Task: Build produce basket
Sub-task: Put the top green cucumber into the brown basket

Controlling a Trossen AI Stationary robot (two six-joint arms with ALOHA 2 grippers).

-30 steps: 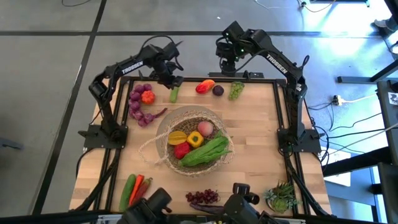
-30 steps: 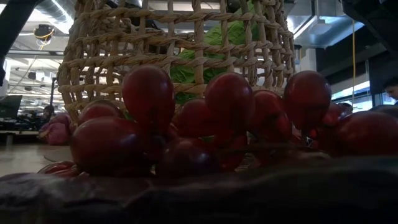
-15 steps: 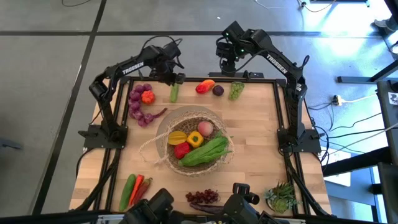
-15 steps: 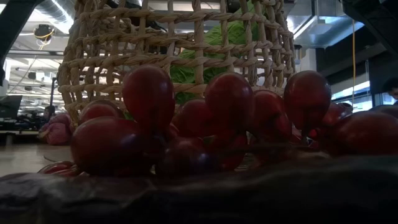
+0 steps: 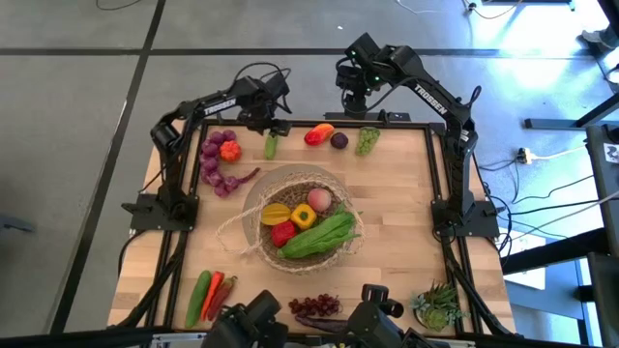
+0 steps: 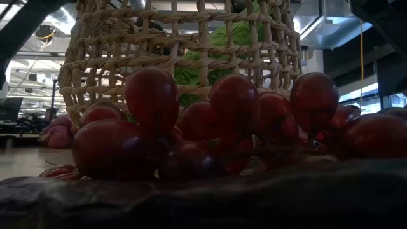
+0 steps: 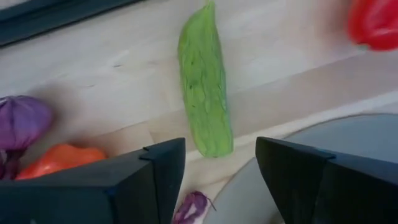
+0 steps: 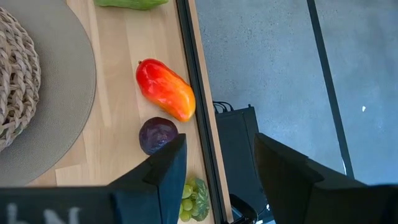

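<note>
Left gripper (image 7: 221, 180) hangs over far table edge, fingers spread, empty, above loose cucumber (image 7: 204, 81). Near edge: grapes (image 5: 315, 305), chillies (image 5: 219, 291) not yet packed. Mid-table: basket (image 5: 253, 224) part filled with peppers, tomato, leafy greens (image 5: 319, 236). Far edge: orange-red pepper (image 8: 164, 88), purple fruit (image 8: 157, 134) waiting. Right gripper (image 8: 214, 165) parked beyond, spread, empty. Job roughly half done.

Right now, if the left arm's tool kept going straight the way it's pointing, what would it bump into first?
Most likely the green cucumber: it lies on the wooden table directly ahead of the open left tool, lined up with the gap between its fingers. How far off it lies is unclear.
</note>
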